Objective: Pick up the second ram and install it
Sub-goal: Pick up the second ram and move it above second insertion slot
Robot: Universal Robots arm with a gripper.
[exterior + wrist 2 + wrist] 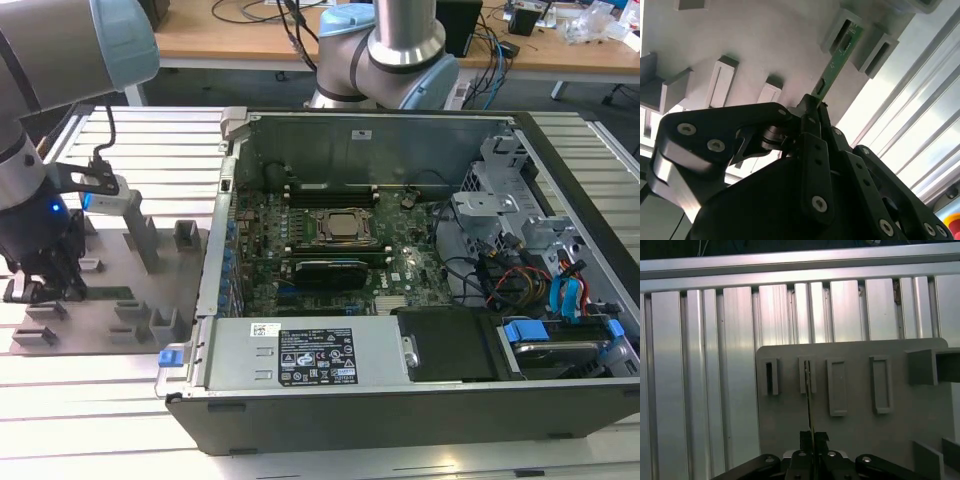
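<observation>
The gripper (812,112) is presented nearest the lens in both wrist views. Its black fingers (807,135) are seen pressed flat against the near end of the second ram (837,60), a thin green board, so the tool is judged to be clamped on the stick. The far end of the stick is free in the air above the holder blocks (840,27) on the grey tray (855,440). The stick is therefore judged already lifted clear.

In the exterior view, the tray is found on the slatted aluminium table (100,400), at the exterior view's left of the open computer case (400,400). The gripper is positioned low over the tray's near left part. The processor socket (345,228) is located inside the case, well apart from the stick.

For the carry in hand, the following is advised:

- The grip is to be kept square on the board's two faces, as a thin board held at one end is likely to pivot.
- The stick is to be kept clear of the holder blocks.
- Twist and side load are to be avoided even with the far end free of the block, since the board could be bent.
</observation>
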